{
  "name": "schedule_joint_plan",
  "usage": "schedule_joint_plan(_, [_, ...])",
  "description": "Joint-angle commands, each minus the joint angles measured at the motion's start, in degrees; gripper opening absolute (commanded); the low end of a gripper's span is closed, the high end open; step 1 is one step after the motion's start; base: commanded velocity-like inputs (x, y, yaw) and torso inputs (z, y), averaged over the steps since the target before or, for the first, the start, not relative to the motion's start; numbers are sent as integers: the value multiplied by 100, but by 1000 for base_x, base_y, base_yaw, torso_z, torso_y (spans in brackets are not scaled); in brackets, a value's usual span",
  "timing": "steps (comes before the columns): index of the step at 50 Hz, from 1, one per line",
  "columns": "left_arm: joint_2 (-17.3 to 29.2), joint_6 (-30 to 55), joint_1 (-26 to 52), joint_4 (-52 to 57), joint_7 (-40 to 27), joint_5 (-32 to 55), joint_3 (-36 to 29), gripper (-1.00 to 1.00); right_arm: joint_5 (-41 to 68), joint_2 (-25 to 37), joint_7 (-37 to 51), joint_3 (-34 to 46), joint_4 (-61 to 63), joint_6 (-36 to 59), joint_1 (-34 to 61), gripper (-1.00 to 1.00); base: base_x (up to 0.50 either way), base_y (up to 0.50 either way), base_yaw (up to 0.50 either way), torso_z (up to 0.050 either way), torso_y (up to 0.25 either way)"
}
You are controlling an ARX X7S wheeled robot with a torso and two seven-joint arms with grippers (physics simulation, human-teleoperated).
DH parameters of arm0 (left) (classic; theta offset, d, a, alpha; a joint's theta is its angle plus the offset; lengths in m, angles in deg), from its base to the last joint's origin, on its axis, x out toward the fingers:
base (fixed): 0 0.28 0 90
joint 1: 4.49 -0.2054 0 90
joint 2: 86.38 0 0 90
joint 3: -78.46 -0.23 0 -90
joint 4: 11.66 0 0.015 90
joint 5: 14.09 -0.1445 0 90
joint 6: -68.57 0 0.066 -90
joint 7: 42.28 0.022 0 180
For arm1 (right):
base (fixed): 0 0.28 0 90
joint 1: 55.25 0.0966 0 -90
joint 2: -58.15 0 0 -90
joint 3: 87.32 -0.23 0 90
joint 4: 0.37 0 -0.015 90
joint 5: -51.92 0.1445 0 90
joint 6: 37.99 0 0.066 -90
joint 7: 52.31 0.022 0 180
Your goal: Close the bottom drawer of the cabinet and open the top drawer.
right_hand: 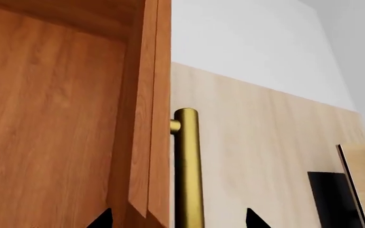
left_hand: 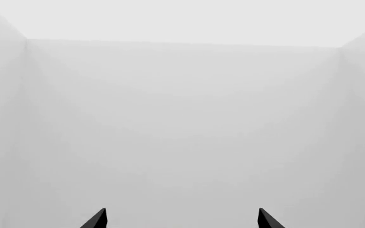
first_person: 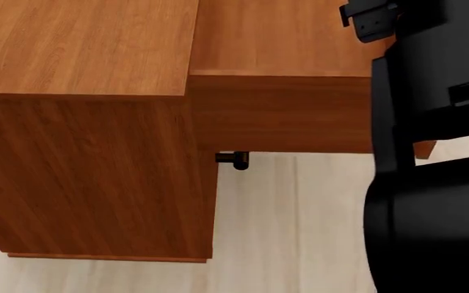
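The right gripper (right_hand: pixel 177 219), jaws apart, straddles the brass handle (right_hand: pixel 187 166) of a drawer (first_person: pixel 279 110) projecting from the cabinet (first_person: pixel 88 122). Which drawer, I cannot tell. Next, pull the drawer further out. The left gripper (left_hand: pixel 181 219), jaws apart, faces bare wall.

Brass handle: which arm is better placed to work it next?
Right. Its open gripper straddles the brass handle on the drawer front; the left gripper faces only blank walls.

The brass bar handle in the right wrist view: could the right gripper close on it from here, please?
No: the brass bar handle stands between the open right gripper's fingertips, but so does the drawer's front panel, blocking the left finger.
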Motion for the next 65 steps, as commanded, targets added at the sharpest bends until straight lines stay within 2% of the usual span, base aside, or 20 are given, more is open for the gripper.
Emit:
schedule_joint_plan(1, [12,-1,14,9,-21,22,4,100,-200,92,-56,509,-26,79,44,100,0,-2,0,0,0])
schedule_joint_plan(36, [8,13,68,30,-77,62,-46,100,-166,251,-138,909,-26,190,134,100,0,0,-1,0,0])
schedule_joint_plan(65, [140,134,270,224,-276,412,88,100,-155,43,-358,1093,-26,244,656,100,0,0,-1,0,1])
